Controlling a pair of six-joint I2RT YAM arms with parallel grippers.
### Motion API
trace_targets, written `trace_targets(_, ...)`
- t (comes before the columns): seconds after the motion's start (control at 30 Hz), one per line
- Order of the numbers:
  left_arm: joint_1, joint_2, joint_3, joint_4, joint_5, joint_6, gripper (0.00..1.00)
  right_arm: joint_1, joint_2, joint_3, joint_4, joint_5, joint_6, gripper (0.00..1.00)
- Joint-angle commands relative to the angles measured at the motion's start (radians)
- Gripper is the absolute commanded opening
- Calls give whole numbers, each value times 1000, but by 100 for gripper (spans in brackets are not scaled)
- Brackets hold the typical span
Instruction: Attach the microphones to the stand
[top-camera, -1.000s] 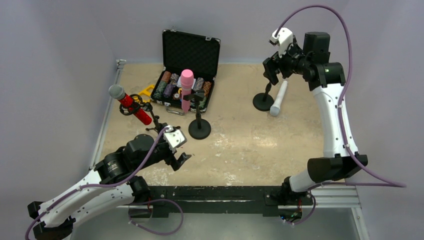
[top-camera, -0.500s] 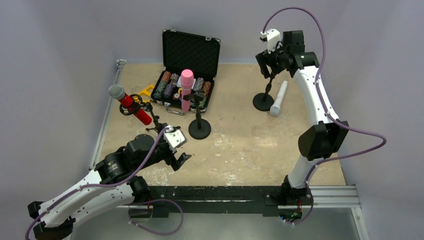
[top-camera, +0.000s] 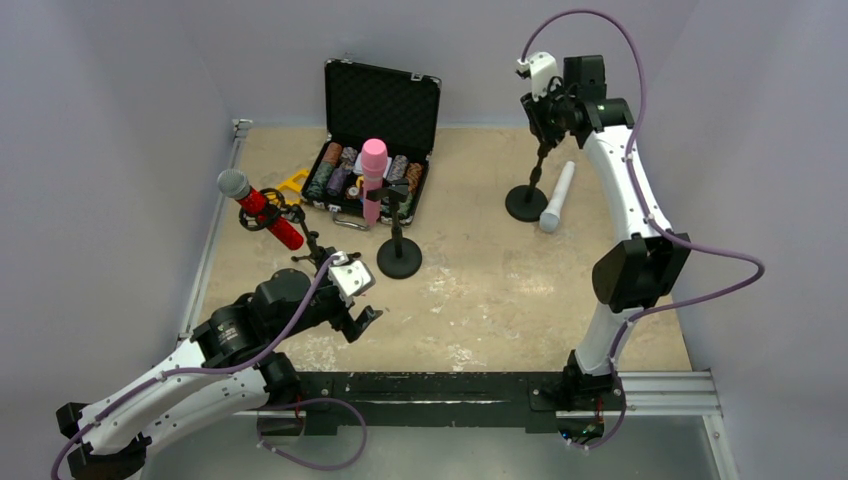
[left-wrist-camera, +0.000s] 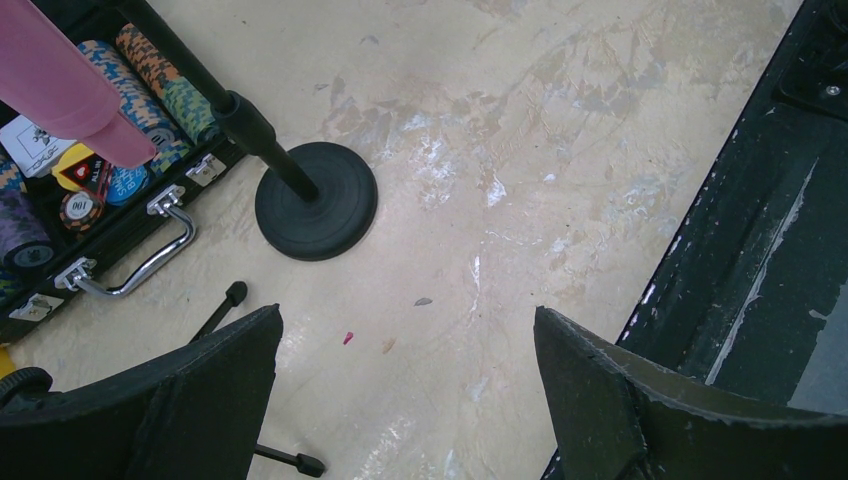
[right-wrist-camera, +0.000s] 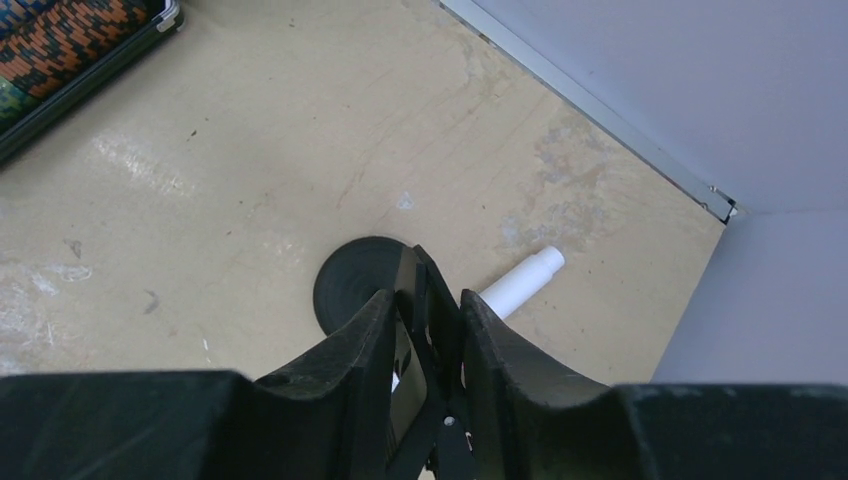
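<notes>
Two microphones sit clipped on stands (top-camera: 399, 262): glittery red microphone (top-camera: 262, 212), all-pink microphone (top-camera: 373, 178). White stick microphone (top-camera: 557, 197) lies on the counter (top-camera: 500, 290) just beside a black round-based stand (top-camera: 526, 203), the right fingers (right-wrist-camera: 385, 320) closing on the stand's top. Left fingers (left-wrist-camera: 220, 380): wide apart, empty.

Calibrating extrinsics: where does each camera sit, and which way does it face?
Top external: above and behind the bases, looking down on the table; both arms show.
Left wrist: on the left arm, looking down through the open left gripper at the middle stand.
Right wrist: on the right arm, looking down through the right gripper, closing on the right stand.
Shared: top and right wrist both show the white microphone.
</notes>
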Motion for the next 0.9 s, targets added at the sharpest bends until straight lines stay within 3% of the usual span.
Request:
trace_targets(0.0, 4, -1, -2, 41, -8, 16, 99, 2, -6, 44, -24, -67, -15, 27)
trace_targets(0.27, 4, -2, -1, 41, -8, 16, 99, 2, -22, 53, -79, -203, -19, 10)
trace_targets(0.53, 4, -5, -2, 41, -8, 16, 99, 2, -64, 14, -139, -334, -10, 7)
trace_targets(0.87, 4, -6, -2, 41, -2, 15, 99, 32, -224, -172, -173, -445, -19, 5)
